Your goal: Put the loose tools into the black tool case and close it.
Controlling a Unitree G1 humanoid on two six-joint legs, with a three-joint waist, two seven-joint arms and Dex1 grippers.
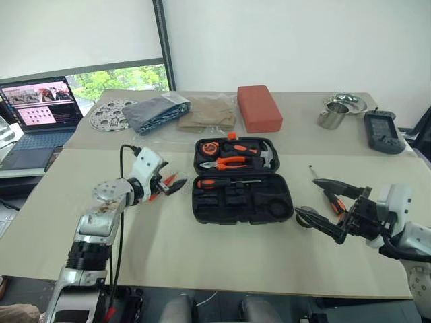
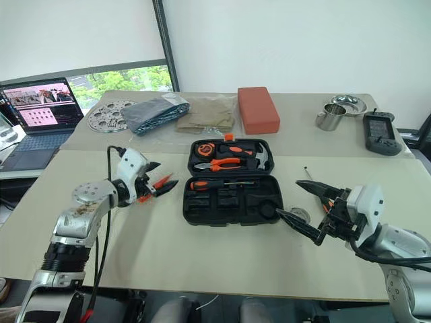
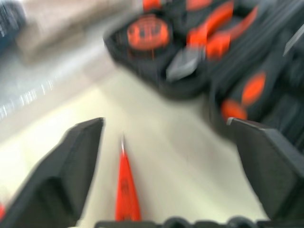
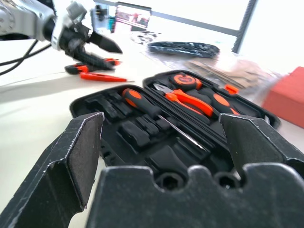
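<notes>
Two grippers stand released: left gripper (image 1: 172, 186) at centre-left over the small orange screwdriver (image 4: 102, 77), black tool case (image 1: 242, 200) open mid-frame, right gripper (image 1: 322, 204) lower right. Loading is underway; next, grasp with the right gripper.

Bright, even daylight from the window (image 1: 121, 79); left wrist view heavily motion-blurred.

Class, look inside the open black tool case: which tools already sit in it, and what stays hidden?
Inside the black tool case lie orange-handled pliers, a hammer, a round orange tape measure and one screwdriver. Several moulded slots sit empty. Anything beneath the seated tools is covered.
</notes>
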